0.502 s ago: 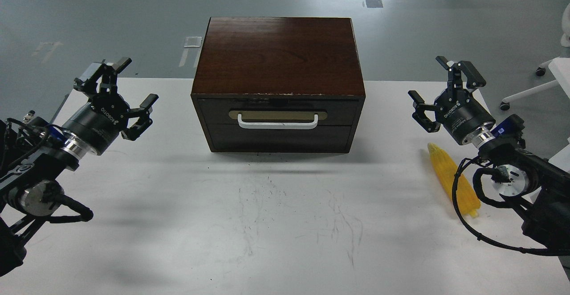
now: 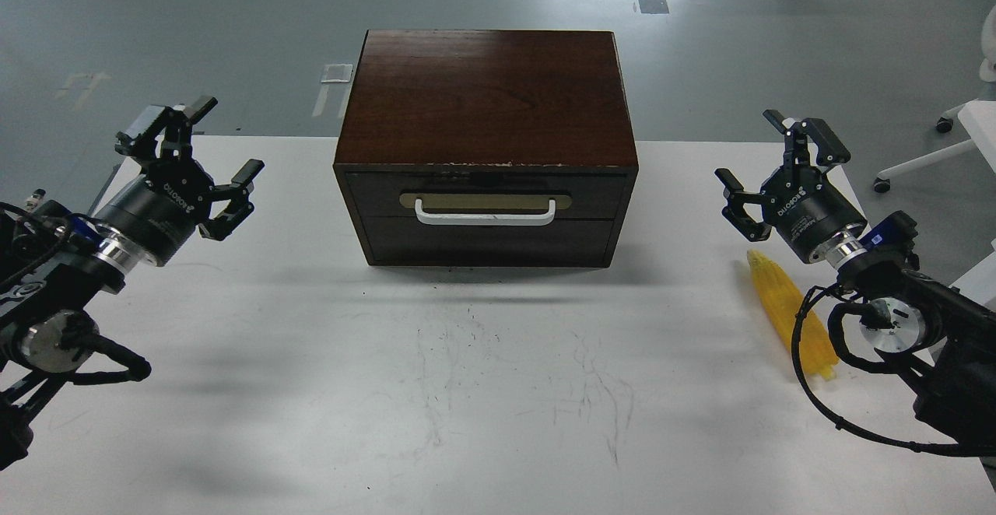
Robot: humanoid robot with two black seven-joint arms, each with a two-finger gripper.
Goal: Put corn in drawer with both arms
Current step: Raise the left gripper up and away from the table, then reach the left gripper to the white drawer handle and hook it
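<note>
Head view, the only one given. Left pincer [image 2: 191, 159] spread wide and empty, raised above the white counter [image 2: 482, 375], shifted slightly outward and away from the box since half a second ago. Right pincer [image 2: 782, 173] likewise released, nothing between its fingers, lowered a little over the same interval. Corn [image 2: 782, 297] lying flat on the counter just below and behind the right pincer, near that arm's wrist, its thick end partly crossed by a loose black cable [image 2: 801, 336]; position unchanged. Drawer [image 2: 486, 211] fully closed, well to the inner side of both pincers and roughly midway between them, white handle [image 2: 485, 218] facing forward and untouched. Dark box [image 2: 486, 95] undisturbed. Meaning for the task: nothing begun on either object; small repositioning only. Probable division of labour: left pincer toward the handle to pull the drawer open, right pincer down onto the corn. Possible hazard: cable snagging the cob during descent.
</note>
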